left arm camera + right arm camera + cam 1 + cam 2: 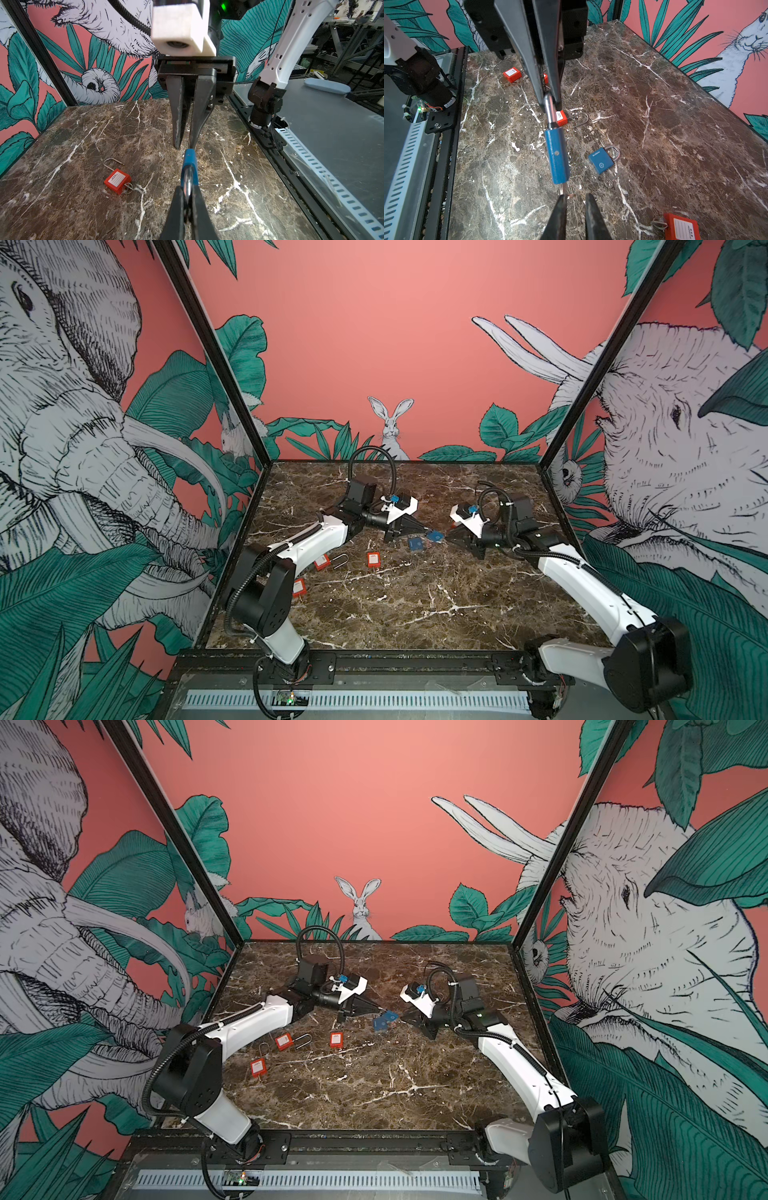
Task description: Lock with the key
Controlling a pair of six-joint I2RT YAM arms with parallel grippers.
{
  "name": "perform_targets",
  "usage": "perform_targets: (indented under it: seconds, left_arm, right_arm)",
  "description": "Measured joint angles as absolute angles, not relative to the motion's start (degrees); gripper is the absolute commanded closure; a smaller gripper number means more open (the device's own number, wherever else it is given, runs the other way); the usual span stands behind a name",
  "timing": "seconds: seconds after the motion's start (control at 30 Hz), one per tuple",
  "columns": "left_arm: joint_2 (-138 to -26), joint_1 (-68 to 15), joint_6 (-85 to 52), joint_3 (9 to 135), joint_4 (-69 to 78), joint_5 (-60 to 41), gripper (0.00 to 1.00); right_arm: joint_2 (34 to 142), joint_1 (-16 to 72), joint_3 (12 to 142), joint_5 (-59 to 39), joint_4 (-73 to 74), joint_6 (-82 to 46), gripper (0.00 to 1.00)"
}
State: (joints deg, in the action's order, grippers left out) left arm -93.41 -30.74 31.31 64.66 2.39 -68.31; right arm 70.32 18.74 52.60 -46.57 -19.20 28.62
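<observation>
Padlock (pixel 557 155), blue, is up in the air over mid-tabletop, between the two arms, clear of the tabletop (pixel 675 104). Left gripper (pixel 550 101) is clenched on its shackle (pixel 550 111), with the body sticking out toward the right arm. It shows edge-on, so I can't tell if the shackle is pushed home. Key (pixel 563 190) pokes out of the body's free end, with a ring (pixel 571 195) on it.

Right gripper (pixel 576 199) is right at the key. Its jaws stand a narrow gap apart, and one fingertip (pixel 560 205) is just beside or touching the key. Nothing is clamped yet, as far as I can see. Both top views agree: gripper tips nose to nose, padlock (pixel 435 536) between them.

Step in hand, I'd say, is to grab the key, then turn it.
- **Centre first:** the key sits off-centre in the gap, toward one finger. Shift sideways so both pads meet the flat head together, or closing will likely shove the padlock round on its shackle.
- **Grip point:** take the head, not the ring.
- **Alignment:** line the wrist axis up with the key shaft before turning, or it may bind.
- **Turning:** the left grip is only on the thin shackle, so the body could swivel with the turn. Go slow and keep the left grip tight.

Clutter: a second blue padlock (pixel 602 160) with keys lies on the tabletop near the held one. Red padlocks (pixel 373 560) lie nearer and to the left. Don't knock them.
</observation>
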Motion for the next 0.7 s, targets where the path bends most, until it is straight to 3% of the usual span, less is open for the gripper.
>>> perform_targets:
  seconds: [0.37,0.7]
  left_arm:
    - [-93.41,-30.76,32.95,65.41,0.08,-68.36,1.0]
    - [-93.41,-31.09,33.71,65.65,-0.4,-68.38,1.0]
  right_arm:
    - [69.17,18.87,53.47,-45.17,-19.46,28.88,0.69]
    - [69.08,19.33,53.17,-45.98,-20.1,29.32,0.8]
